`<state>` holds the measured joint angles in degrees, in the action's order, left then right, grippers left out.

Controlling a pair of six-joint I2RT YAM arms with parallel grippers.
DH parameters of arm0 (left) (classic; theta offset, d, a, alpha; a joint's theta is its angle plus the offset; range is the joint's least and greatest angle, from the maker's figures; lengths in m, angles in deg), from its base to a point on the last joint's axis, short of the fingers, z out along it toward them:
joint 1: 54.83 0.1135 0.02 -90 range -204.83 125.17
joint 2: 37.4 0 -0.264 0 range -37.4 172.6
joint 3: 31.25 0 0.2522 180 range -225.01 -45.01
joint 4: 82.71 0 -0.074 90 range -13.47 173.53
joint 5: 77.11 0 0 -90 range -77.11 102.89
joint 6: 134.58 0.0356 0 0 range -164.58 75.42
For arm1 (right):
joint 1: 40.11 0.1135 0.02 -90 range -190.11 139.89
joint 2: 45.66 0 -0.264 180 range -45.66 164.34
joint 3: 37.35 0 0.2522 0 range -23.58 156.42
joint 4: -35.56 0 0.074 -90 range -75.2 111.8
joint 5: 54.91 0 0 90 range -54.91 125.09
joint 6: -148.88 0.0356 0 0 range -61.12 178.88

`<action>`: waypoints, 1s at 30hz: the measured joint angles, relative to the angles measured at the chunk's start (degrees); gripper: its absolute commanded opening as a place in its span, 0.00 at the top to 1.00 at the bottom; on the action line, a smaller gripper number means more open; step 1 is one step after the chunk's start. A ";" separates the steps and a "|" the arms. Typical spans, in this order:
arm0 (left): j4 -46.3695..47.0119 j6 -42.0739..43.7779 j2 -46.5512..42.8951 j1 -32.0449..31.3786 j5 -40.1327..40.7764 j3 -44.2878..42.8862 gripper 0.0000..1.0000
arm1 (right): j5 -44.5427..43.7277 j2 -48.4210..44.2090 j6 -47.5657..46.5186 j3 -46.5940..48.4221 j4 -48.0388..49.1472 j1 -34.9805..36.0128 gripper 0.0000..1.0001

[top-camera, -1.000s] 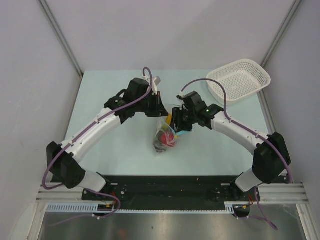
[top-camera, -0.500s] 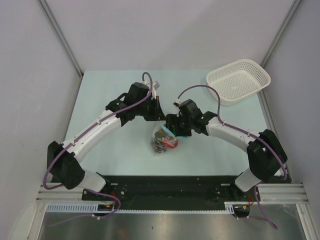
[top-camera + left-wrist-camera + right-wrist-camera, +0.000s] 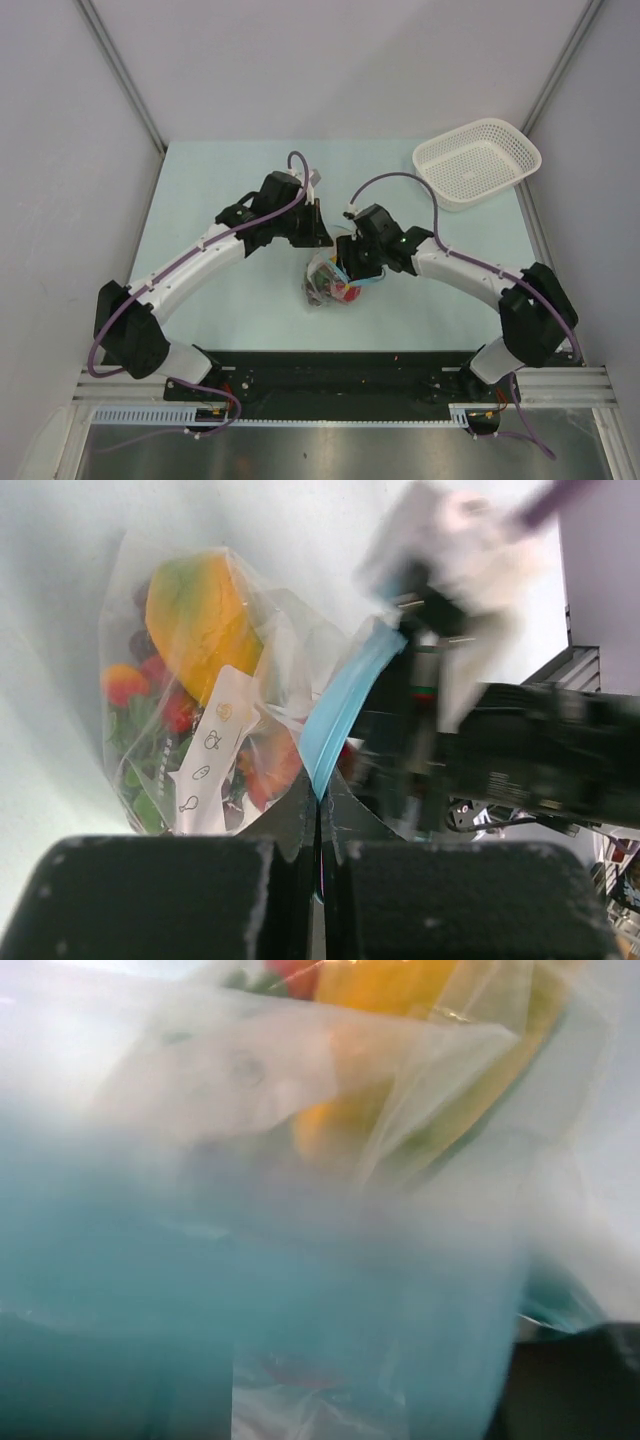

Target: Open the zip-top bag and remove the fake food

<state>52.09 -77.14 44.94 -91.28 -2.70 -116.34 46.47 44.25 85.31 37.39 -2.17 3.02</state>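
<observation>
The zip-top bag (image 3: 328, 282) hangs between my two grippers over the table's middle. In the left wrist view the bag (image 3: 150, 730) shows a yellow-orange mango (image 3: 195, 615), red fruit (image 3: 270, 765), dark grapes (image 3: 140, 642) and a white label (image 3: 210, 760). My left gripper (image 3: 320, 805) is shut on the light blue zip strip (image 3: 345, 705); it also shows in the top view (image 3: 320, 238). My right gripper (image 3: 350, 265) reaches into the bag's open mouth, its fingers part open. In the right wrist view the blue strip (image 3: 200, 1290) and plastic cover the lens, hiding the fingers; the mango (image 3: 400, 990) shows through.
A white mesh basket (image 3: 478, 160) stands at the back right corner of the pale green table (image 3: 220, 190). Grey walls close in the left, right and back sides. The black base rail runs along the near edge.
Both grippers have moved slightly nearer and lower with the bag. The bag has sagged and crumpled between them.
</observation>
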 measured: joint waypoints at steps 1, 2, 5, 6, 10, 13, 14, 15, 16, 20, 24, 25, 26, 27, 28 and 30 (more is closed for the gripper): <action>0.39 0.00 0.00 0.00 0.02 0.07 1.00 | 0.04 -1.36 -0.35 0.50 -1.16 -0.20 0.80; 0.61 0.00 -0.02 -0.02 0.02 0.11 1.00 | -0.20 -2.75 -0.46 1.20 -2.25 -0.28 0.81; 1.03 0.02 -0.09 -0.02 0.17 0.28 1.00 | -0.63 -7.04 -0.59 5.09 -5.27 -1.03 0.81; 1.16 0.00 -0.13 -0.02 0.22 0.37 1.00 | -0.74 -8.17 -0.57 6.62 -5.64 -1.33 0.81; 2.84 0.02 -0.98 0.11 0.46 0.42 1.00 | -1.46 -11.98 -0.55 10.01 -8.00 -3.72 0.80; 2.91 0.04 -1.60 0.09 0.46 0.76 1.00 | -1.44 -13.97 -0.02 11.69 -7.89 -8.26 0.79; 2.99 0.04 -1.68 0.09 0.44 1.09 1.00 | -1.68 -14.64 0.09 12.24 -7.63 -10.51 0.79; 3.04 0.04 -1.79 0.09 0.42 1.68 1.00 | -1.70 -15.30 0.22 12.90 -7.37 -13.75 0.79; 3.10 0.04 -1.81 0.09 0.39 2.05 1.00 | -1.99 -15.61 0.35 13.42 -7.06 -16.48 0.78; 3.13 0.02 -1.86 0.09 0.17 3.80 1.00 | -3.61 -13.64 0.96 15.74 -4.13 -28.94 0.78; 3.50 0.28 -2.05 0.02 -1.38 4.74 1.00 | -6.40 -5.62 0.83 18.12 0.37 -37.62 0.77; 3.56 0.70 -2.16 0.00 -1.95 4.81 1.00 | -7.04 -2.71 0.61 18.86 1.36 -39.19 0.77; 3.65 1.14 -2.21 -0.02 -2.47 4.81 1.00 | -7.76 0.52 0.39 19.71 2.08 -40.54 0.77; 3.80 1.57 -2.25 -0.04 -2.97 4.81 1.00 | -8.17 3.41 0.15 20.87 2.47 -41.53 0.77; 3.85 2.08 -2.27 -0.07 -3.39 4.81 1.00 | -8.52 6.84 -0.20 22.32 3.02 -42.69 0.77; 3.63 3.19 -2.27 -0.07 -4.31 4.72 1.00 | -8.98 13.81 -1.09 26.18 3.21 -44.39 0.76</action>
<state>55.72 -73.95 42.67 -91.34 -7.01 -111.62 37.49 58.06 84.22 63.57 1.04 -41.37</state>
